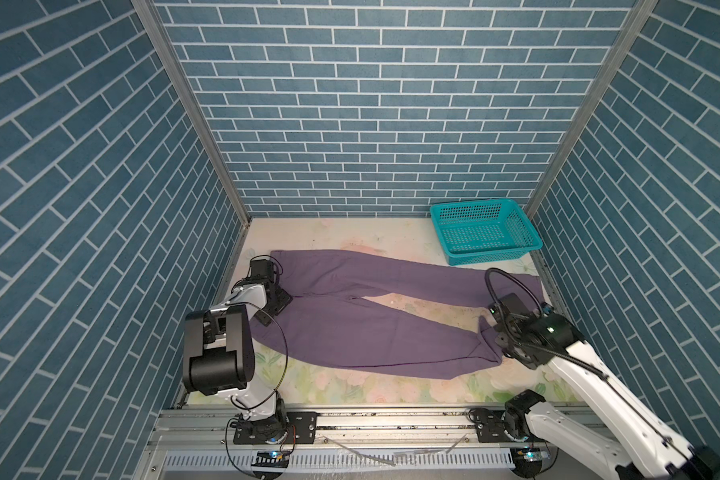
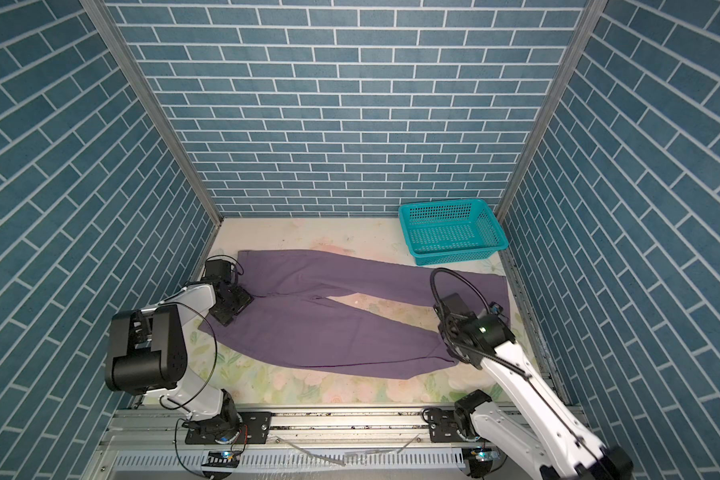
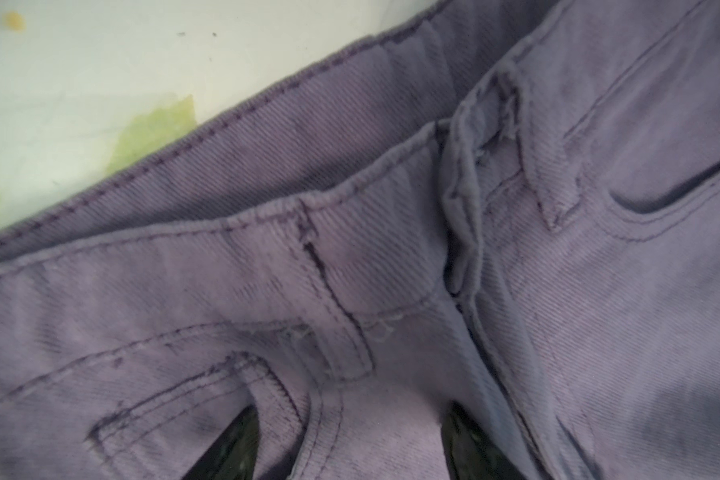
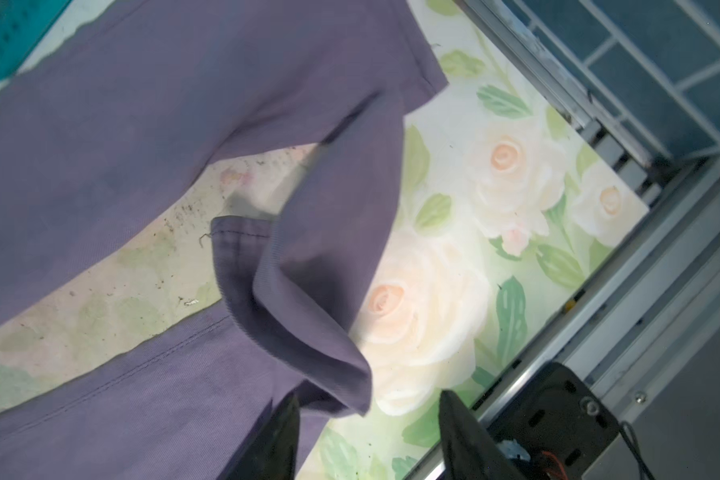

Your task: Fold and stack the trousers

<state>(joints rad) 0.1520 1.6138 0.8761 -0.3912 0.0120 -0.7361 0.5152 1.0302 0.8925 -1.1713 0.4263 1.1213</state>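
I see the trousers (image 1: 362,332) lying lengthwise across the table (image 1: 350,386), waistband (image 3: 350,199) at its left edge, hems at its right; my left jaws stand wide over the waistband; my right jaws, parted and empty, sit beside the near hem (image 4: 292,299), closest.

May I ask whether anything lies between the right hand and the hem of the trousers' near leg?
Nothing visible does: the right hand stands open right at the curled hem of the trousers, with only bare table beside it.
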